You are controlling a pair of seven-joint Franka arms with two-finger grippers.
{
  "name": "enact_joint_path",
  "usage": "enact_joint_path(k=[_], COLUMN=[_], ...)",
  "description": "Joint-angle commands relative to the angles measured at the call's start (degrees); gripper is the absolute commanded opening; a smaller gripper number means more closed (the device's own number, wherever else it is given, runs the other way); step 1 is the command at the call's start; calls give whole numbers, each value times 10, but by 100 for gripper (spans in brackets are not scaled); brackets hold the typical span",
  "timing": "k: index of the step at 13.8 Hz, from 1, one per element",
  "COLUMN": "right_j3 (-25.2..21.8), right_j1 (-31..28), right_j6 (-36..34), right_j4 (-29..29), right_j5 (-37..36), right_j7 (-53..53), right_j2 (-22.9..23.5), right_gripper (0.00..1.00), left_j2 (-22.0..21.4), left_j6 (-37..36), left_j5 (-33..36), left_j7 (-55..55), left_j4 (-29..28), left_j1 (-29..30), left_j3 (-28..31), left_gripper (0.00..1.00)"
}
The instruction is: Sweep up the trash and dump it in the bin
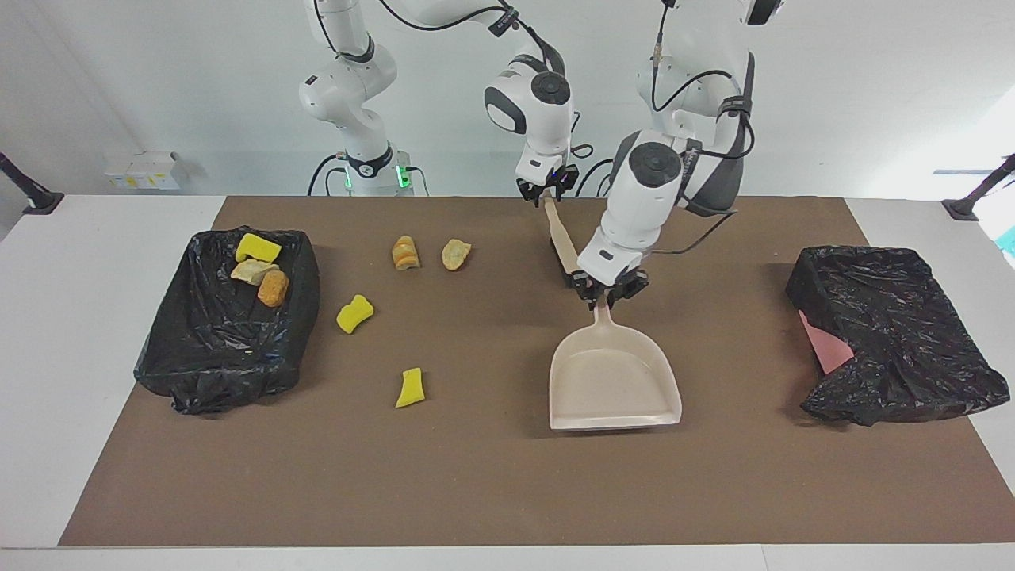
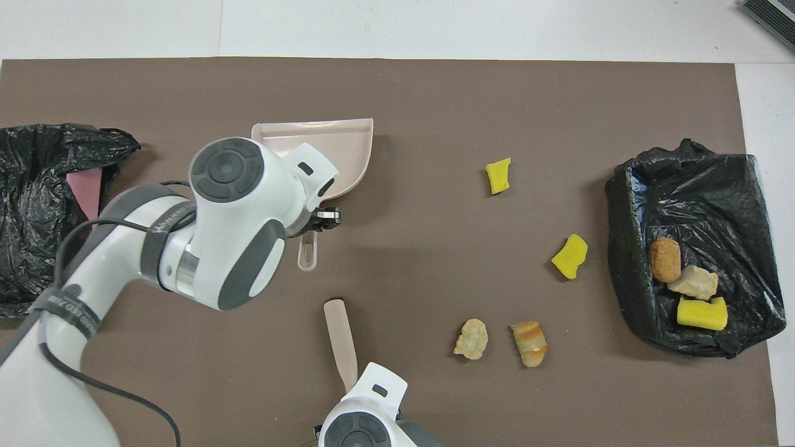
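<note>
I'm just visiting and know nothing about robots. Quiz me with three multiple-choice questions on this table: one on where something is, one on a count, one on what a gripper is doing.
1. Where do three scraps already lie?
A. in the dustpan
B. in the bin toward the right arm's end
C. in the bin toward the left arm's end

2. How many scraps lie loose on the mat?
A. two
B. four
C. seven

3. What does the left gripper hold?
A. the dustpan's handle
B. a yellow scrap
C. nothing

Answers:
1 B: they sit inside the black-lined bin at that end; the other bin shows none.
2 B: two yellow and two tan.
3 A: the left gripper is shut on the handle of the dustpan, which is empty.
</note>
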Motion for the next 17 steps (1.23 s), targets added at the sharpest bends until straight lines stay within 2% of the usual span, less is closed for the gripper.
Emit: enact_joint_path(k=[1, 3, 5, 8, 10, 14, 17], right_j3=[-2, -3, -5, -6, -5, -5, -5], right_j1=[2, 0, -16, -78, -120, -229, -324], right_j6=[15, 13, -3, -94, -169, -279, -319], right_j4=[-11, 1, 1, -5, -13, -45, -77], right_j5=[15, 6, 5, 1, -37, -64, -64], right_j7=[5, 55, 62, 58, 63, 46, -29], right_j2=[-8, -16, -58, -138, -185, -261, -281], right_gripper=[0, 0, 0, 0, 0, 0, 0], left_j2=[-24, -36, -50, -58, -71, -105, -142], left_j6=[-33, -54, -72, -104, -96, -81, -63], left_j5=[1, 1, 1, 1, 5, 58, 95], left_j7=[106, 180, 296, 497, 621, 764, 796], left_j4=[3, 2, -5, -11, -35, -92, -152], left_j1=[47, 77, 112, 167, 196, 194, 158], left_j3=[-4, -4, -4, -3, -3, -4, -5], left_gripper=[0, 0, 0, 0, 0, 0, 0])
